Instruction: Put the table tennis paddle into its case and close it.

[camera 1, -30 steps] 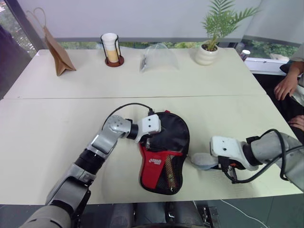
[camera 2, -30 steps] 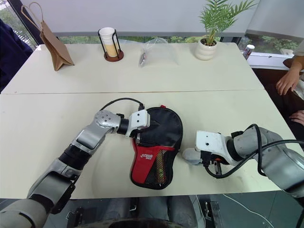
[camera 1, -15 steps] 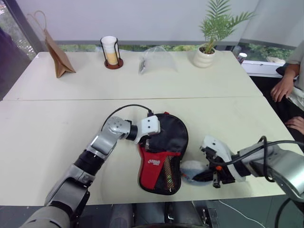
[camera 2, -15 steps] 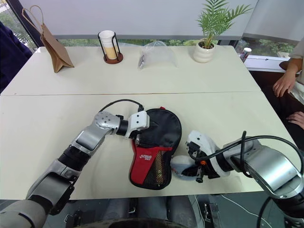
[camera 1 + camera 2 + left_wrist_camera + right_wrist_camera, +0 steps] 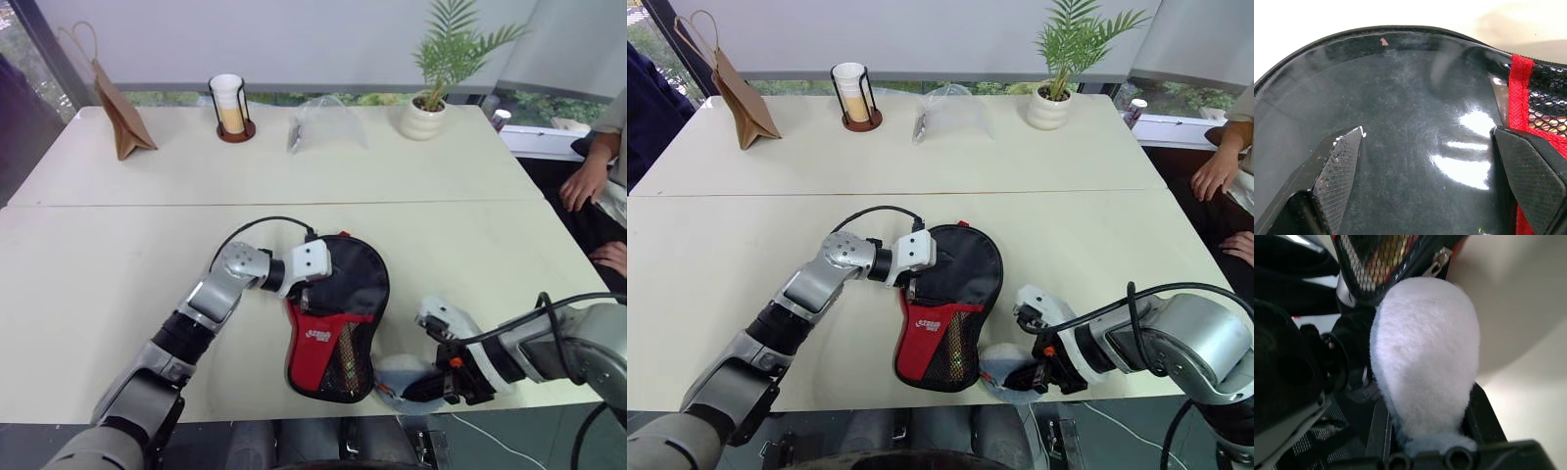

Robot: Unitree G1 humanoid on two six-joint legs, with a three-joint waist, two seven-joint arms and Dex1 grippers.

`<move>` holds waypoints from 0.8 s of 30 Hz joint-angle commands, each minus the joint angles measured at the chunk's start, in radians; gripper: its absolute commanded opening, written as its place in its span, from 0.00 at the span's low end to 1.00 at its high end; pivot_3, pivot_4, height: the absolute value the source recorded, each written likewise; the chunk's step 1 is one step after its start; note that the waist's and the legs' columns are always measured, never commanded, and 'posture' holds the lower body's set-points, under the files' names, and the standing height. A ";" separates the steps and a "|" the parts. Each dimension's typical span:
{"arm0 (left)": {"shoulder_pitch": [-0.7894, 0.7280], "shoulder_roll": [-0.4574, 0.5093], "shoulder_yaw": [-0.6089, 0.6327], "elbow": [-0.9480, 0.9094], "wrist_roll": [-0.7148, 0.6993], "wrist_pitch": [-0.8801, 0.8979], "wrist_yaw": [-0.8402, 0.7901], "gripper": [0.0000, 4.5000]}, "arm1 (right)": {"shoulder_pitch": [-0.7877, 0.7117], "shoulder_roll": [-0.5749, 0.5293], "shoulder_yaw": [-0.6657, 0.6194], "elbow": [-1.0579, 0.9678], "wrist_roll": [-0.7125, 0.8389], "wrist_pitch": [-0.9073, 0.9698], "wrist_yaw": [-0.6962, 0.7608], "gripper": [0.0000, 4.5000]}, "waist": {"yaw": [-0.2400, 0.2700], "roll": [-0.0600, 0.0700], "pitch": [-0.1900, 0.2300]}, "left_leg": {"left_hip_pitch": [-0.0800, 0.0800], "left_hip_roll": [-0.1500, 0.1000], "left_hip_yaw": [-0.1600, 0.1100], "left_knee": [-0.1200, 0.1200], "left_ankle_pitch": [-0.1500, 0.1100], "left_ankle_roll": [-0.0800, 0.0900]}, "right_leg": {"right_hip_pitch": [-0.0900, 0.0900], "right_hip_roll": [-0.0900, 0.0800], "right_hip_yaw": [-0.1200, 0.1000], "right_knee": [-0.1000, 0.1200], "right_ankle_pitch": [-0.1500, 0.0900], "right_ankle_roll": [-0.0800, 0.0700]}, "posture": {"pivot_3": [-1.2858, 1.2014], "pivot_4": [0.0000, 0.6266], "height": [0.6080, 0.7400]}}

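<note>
Left gripper (image 5: 1425, 161) (jaws wide) should pin the case (image 5: 338, 313) while the right gripper (image 5: 1036, 377), clamping a pouch (image 5: 1425, 352), sets it aside.

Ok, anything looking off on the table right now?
Yes: the right pincer is shut on a grey fuzzy pouch, not a task item, holding it at the table's near edge beside the case. The left pincer stands open over the case's glossy black face.

Office-like room, pale tables (image 5: 118, 294) pushed together, window wall, potted plant (image 5: 431, 98), seated person (image 5: 598, 176)
</note>
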 commanded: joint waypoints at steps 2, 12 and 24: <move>0.069 0.023 -0.118 0.062 0.082 0.060 -0.014 1.00 | 0.018 -0.045 0.034 -0.049 0.054 0.009 0.019 0.01 | 0.001 0.000 0.000 | 0.000 0.000 0.000 0.000 0.000 0.000 | 0.000 0.000 0.000 0.000 0.000 0.000 | 0.52 0.24 1.00; 0.089 0.026 -0.128 0.035 0.079 0.079 -0.006 1.00 | 0.102 -0.245 0.119 -0.126 -0.027 -0.200 0.096 0.01 | 0.001 0.002 -0.002 | 0.000 -0.001 0.000 -0.004 -0.002 0.003 | 0.000 -0.001 -0.002 -0.011 0.000 0.000 | 0.52 0.24 1.00; 0.093 0.019 -0.131 0.033 0.077 0.090 -0.004 1.00 | 0.292 -0.459 0.163 -0.157 -0.285 -0.625 0.222 0.01 | 0.004 0.003 -0.003 | 0.000 -0.005 0.001 -0.005 -0.005 0.008 | 0.002 -0.008 -0.002 -0.014 -0.003 0.005 | 0.52 0.24 1.00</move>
